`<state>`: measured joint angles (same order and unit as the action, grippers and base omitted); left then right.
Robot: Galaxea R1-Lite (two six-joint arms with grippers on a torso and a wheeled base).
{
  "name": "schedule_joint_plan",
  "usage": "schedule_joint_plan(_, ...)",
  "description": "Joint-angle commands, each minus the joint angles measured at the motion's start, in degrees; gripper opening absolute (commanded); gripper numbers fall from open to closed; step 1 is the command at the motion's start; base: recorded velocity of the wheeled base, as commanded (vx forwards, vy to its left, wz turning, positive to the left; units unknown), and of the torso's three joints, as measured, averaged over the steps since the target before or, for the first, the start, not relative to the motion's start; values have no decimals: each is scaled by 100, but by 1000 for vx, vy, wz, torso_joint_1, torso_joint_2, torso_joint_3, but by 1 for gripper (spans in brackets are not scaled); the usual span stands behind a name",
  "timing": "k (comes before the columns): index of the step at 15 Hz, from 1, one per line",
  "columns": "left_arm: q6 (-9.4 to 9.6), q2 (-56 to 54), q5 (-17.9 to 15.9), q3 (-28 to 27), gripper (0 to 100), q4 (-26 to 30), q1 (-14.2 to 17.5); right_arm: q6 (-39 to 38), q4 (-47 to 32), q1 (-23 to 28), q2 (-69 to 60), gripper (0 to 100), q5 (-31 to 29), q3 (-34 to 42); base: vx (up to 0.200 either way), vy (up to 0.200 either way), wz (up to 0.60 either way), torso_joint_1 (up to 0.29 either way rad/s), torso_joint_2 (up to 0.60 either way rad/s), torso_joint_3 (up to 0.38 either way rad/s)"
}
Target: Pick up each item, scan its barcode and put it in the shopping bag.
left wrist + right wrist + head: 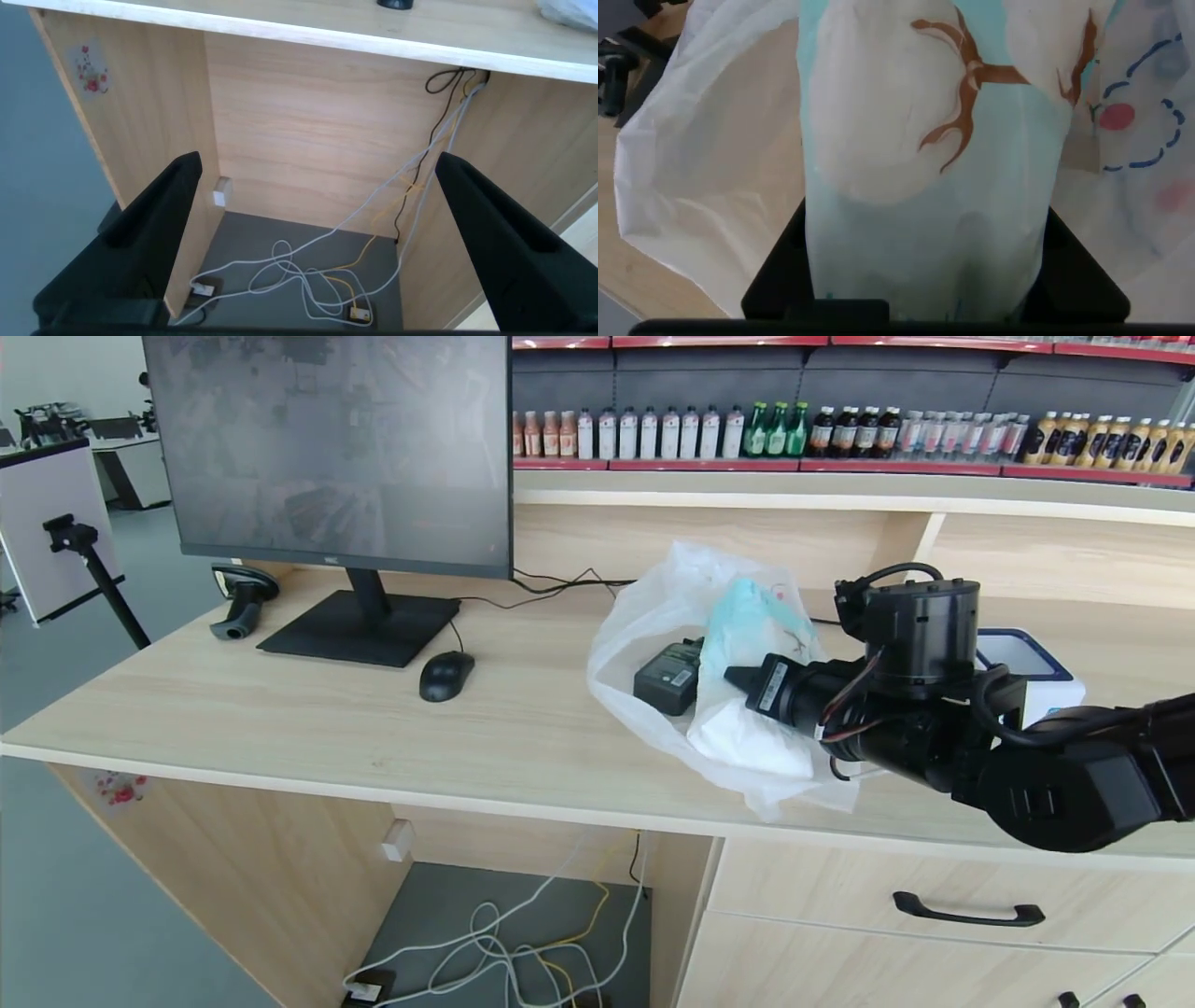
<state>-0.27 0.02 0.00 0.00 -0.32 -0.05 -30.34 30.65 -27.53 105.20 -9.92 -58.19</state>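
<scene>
On the long wooden counter (280,728) the translucent shopping bag (644,616) lies slumped on its side, and we judge that we are at the bagging step. The teal-and-white soft package (747,616) sits in the bag's mouth, partly under the film. Our right gripper (926,215) has its fingers closed against the package's two sides, gripping it. A dark boxy item (667,679) already lies in the bag just beside the package, so at least one item looks done. A white-and-blue box (1022,658) stands on the counter behind our right arm and seems to be the next candidate. Our left gripper (318,163) hangs a little above the counter's height with fingers spread wide and nothing between them. The handheld scanner (243,602) rests well apart, beside the monitor's foot. Next we should open the right fingers to let the package settle. Then we should back out straight so the loose film does not catch or drag along.
</scene>
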Motion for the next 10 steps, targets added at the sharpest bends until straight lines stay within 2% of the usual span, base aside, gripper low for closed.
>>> schedule_joint_plan(1,-8,-2,0,0,100,-3,-4,11,-32,72,141,0,-10,71,0,0,0,0,0,0)
schedule_joint_plan(5,-8,-2,0,0,100,-3,-4,11,-32,257,220,0,-10,-246,0,0,0,0,0,0)
schedule_joint_plan(8,-8,-2,0,0,100,-3,-4,37,-50,520,-167,0,-1,88,0,0,0,0,0,0)
schedule_joint_plan(10,-8,-2,0,0,100,-3,-4,81,-50,520,-352,0,-1,317,0,0,0,0,0,0)
